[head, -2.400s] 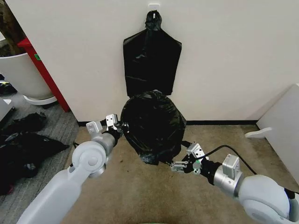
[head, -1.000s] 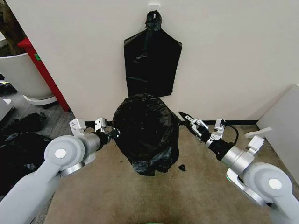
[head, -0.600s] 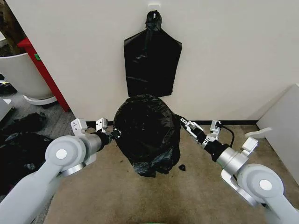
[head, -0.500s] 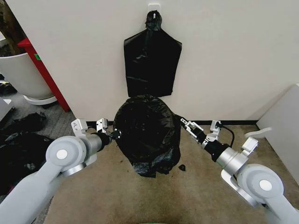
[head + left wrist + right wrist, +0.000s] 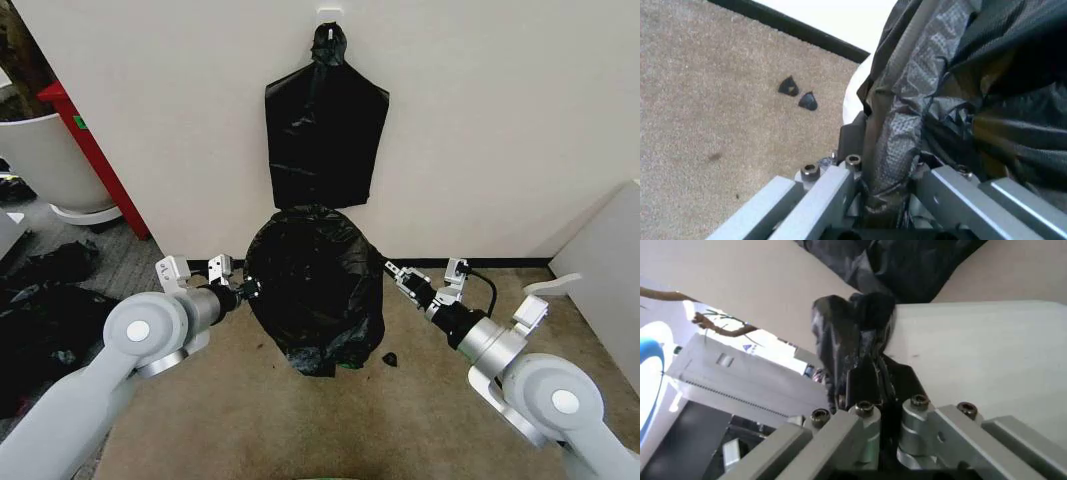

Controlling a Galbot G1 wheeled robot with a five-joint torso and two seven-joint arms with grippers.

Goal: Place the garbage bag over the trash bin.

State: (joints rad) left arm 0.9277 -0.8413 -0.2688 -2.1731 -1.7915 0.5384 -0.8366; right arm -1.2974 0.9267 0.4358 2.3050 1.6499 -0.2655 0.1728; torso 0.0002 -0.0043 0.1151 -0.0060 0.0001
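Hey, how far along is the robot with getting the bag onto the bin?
Mostly done: the garbage bag already drapes over the trash bin, whose white wall shows in the left wrist view. In hand: the left claw and right claw each pinch bag plastic at opposite sides. Left: settling the edge and letting go.

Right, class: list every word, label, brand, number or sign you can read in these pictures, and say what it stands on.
None: there is no readable text.
The garbage bag, the hanging bunch of black bags and the wall are plain.
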